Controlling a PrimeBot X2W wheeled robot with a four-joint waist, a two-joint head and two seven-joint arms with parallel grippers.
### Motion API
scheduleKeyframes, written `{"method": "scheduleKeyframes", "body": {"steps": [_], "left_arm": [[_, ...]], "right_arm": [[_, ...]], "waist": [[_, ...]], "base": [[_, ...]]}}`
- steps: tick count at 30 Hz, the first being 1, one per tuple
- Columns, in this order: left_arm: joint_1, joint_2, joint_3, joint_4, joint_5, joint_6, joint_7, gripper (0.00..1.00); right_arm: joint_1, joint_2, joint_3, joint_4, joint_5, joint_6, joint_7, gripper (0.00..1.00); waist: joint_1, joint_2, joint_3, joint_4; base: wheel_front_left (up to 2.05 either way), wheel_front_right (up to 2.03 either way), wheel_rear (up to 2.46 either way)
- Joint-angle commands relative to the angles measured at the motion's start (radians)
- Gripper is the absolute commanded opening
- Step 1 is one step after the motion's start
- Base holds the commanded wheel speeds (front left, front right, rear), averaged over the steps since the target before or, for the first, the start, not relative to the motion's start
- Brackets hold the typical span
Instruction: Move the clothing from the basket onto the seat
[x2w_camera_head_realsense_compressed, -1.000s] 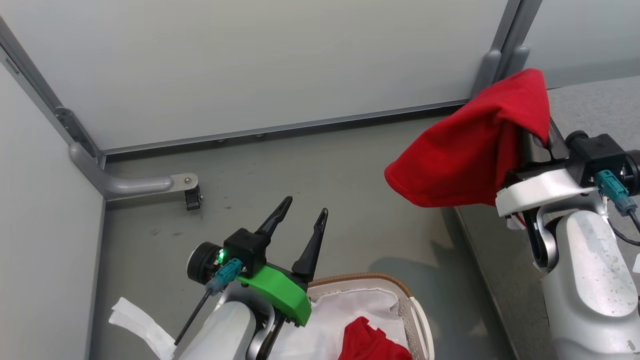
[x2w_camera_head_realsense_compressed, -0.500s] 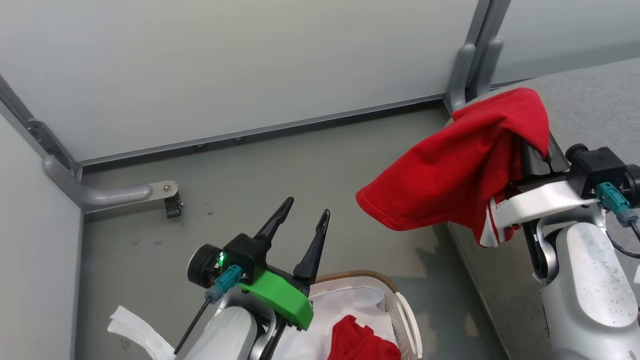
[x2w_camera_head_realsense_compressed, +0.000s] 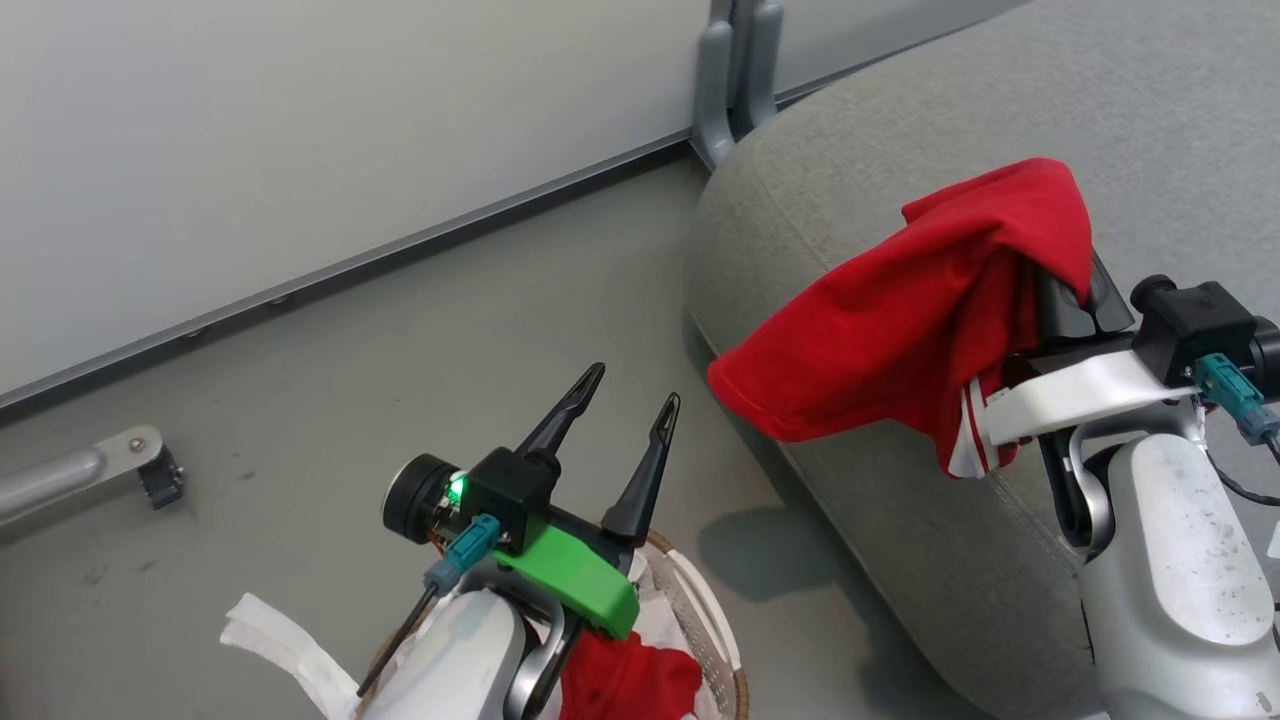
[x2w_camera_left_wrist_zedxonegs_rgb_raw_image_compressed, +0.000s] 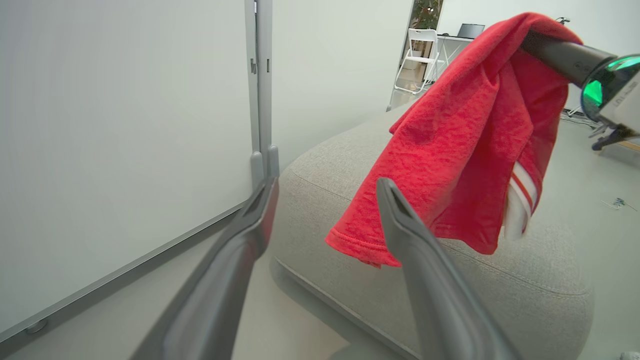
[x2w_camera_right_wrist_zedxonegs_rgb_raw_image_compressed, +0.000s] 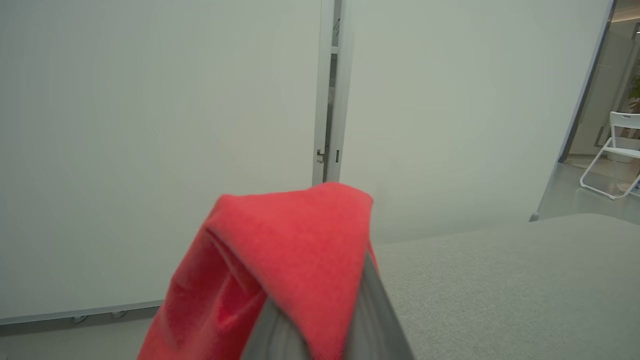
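Head view: the right gripper (x2w_camera_head_realsense_compressed: 1075, 295), clamped, carries the clothing (x2w_camera_head_realsense_compressed: 900, 320) draped over its fingers, with the seat (x2w_camera_head_realsense_compressed: 1000, 100) beneath it. The left gripper (x2w_camera_head_realsense_compressed: 633, 388) gapes empty above the basket (x2w_camera_head_realsense_compressed: 700, 610), where another red garment (x2w_camera_head_realsense_compressed: 625, 680) lies. Left wrist view adds the white striped trim (x2w_camera_left_wrist_zedxonegs_rgb_raw_image_compressed: 520, 195). Right wrist view: the fabric hoods the gripper's tips, and the seat lies beyond

seat (x2w_camera_head_realsense_compressed: 880, 130): right half of the head frame, running from top centre to lower right, with wall panels (x2w_camera_head_realsense_compressed: 300, 130) behind it
held garment (x2w_camera_head_realsense_compressed: 900, 330): centre right, draped over the right gripper (x2w_camera_head_realsense_compressed: 1080, 300), hanging over the seat's left edge and seemingly clear of the cushion
basket (x2w_camera_head_realsense_compressed: 712, 640): bottom centre, on the floor (x2w_camera_head_realsense_compressed: 350, 380), left of the seat
second garment (x2w_camera_head_realsense_compressed: 625, 680): in the basket
left gripper (x2w_camera_head_realsense_compressed: 637, 385): lower centre, above the basket
panel post (x2w_camera_head_realsense_compressed: 735, 70): top centre, behind the seat's corner
panel foot (x2w_camera_head_realsense_compressed: 100, 470): left edge, on the floor
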Motion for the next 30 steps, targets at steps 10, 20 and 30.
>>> {"method": "scheduleKeyframes", "body": {"steps": [10,20,30], "left_arm": [[-0.029,0.025,-0.005,0.009,0.023,-0.002,-0.001,1.00],[-0.045,0.042,-0.016,-0.002,0.028,-0.002,-0.001,1.00],[-0.113,0.096,-0.027,-0.059,0.043,-0.002,-0.001,1.00]], "right_arm": [[0.015,-0.002,0.003,-0.008,0.034,-0.001,-0.005,0.00],[-0.048,-0.003,-0.053,0.022,0.009,-0.001,-0.005,0.00],[-0.332,-0.029,-0.148,0.048,-0.071,-0.001,-0.005,0.00]], "waist": [[0.0000,-0.0001,0.084,-0.181],[0.0000,-0.0001,0.146,-0.141],[0.0000,-0.0001,0.324,-0.064]], "base": [[0.00,0.00,0.00],[0.00,0.00,0.00],[0.00,0.00,0.00]]}}
